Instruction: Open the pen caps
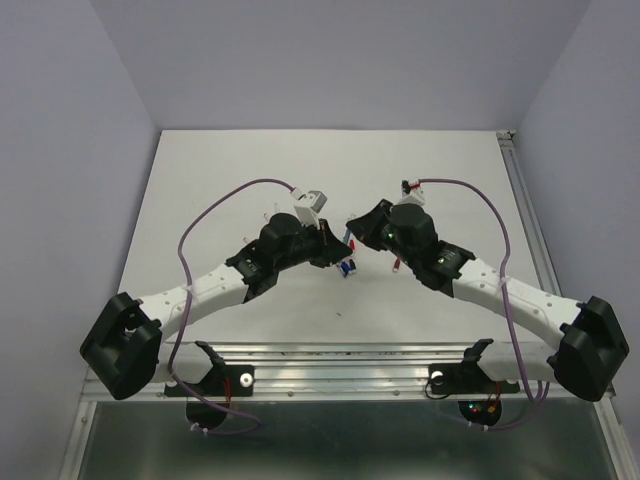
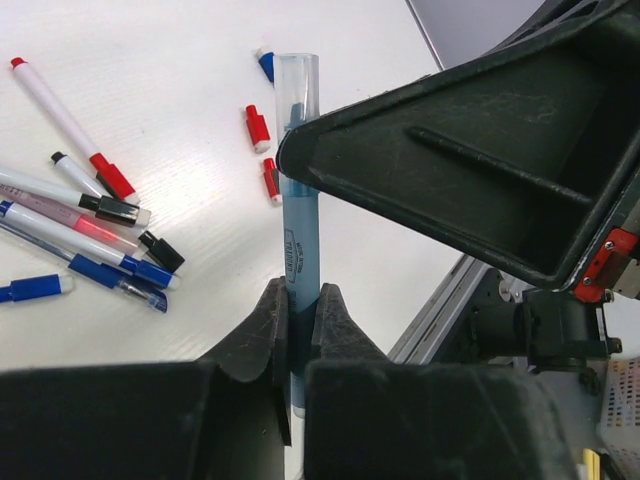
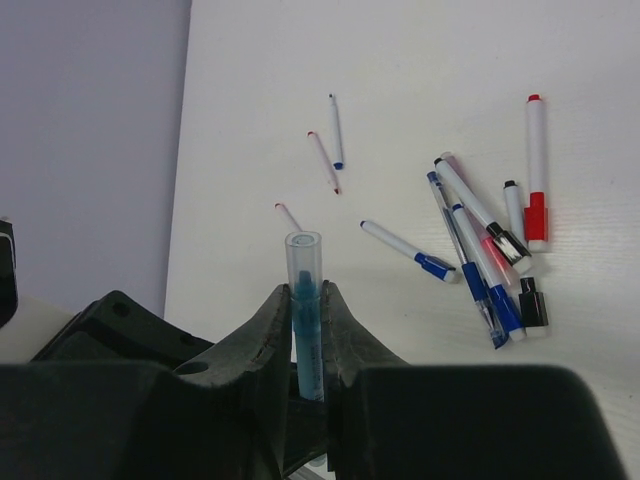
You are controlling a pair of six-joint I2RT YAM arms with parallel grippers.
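Now both our left tool (image 2: 301, 300) and right tool (image 3: 303, 295) pinch one blue pen (image 2: 300, 235). Opposite grips should pull its clear cap (image 3: 302, 255) off.

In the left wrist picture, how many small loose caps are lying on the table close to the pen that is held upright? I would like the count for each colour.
Red caps: 2
Blue cap: 1 (partly hidden behind the pen)
Total: 3

Matt white table (image 2: 180, 100), clear plastic pen (image 2: 298, 240), scuffed matt fingers (image 2: 265, 330)
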